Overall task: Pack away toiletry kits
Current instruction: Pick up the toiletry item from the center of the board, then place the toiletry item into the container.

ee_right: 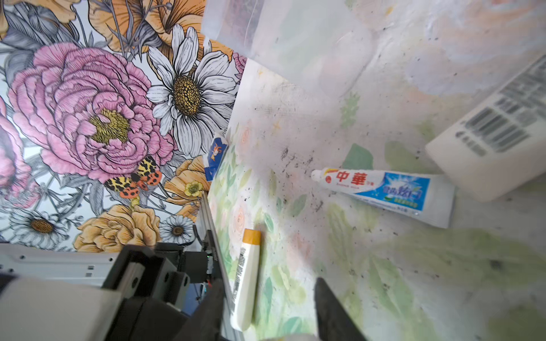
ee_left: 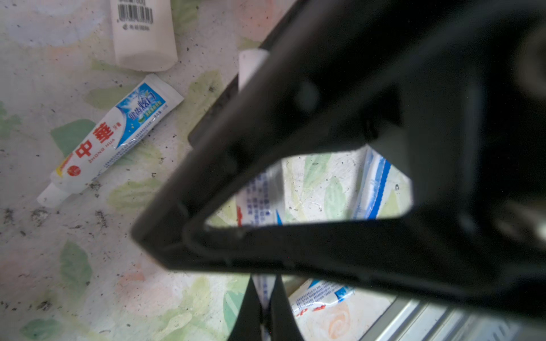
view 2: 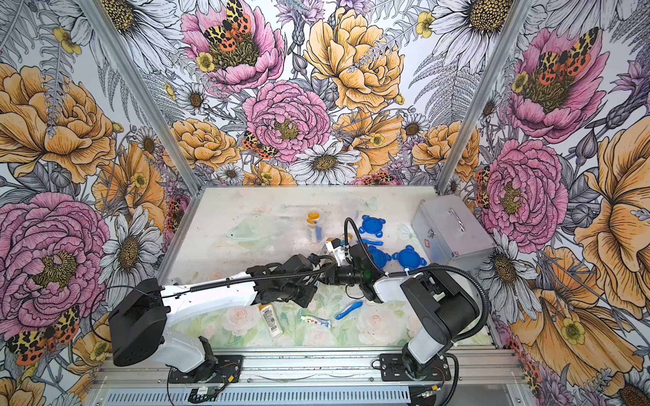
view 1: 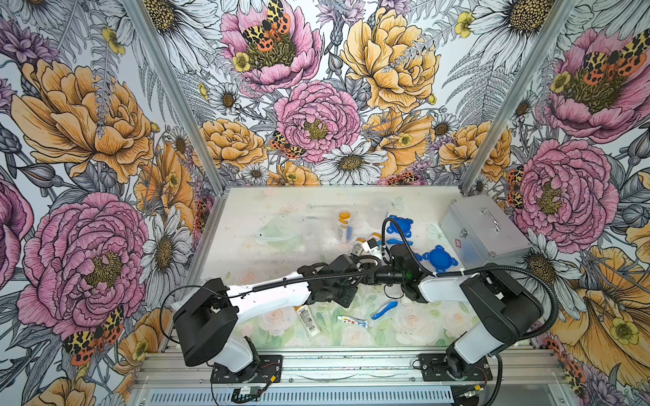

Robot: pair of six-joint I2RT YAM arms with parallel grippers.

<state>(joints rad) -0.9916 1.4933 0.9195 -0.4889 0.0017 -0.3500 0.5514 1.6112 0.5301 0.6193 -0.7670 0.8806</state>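
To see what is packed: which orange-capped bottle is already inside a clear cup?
The bottle at the table's far middle, sharing its cup with a blue toothbrush; the other bottles lie loose on the table.

Glossy plastic toothpaste tubes (ee_left: 118, 133); matt, scuffed tabletop (ee_left: 44, 265); brushed-metal case (view 1: 482, 228) (dull sheen); smooth plastic blue lid (view 1: 439, 259).
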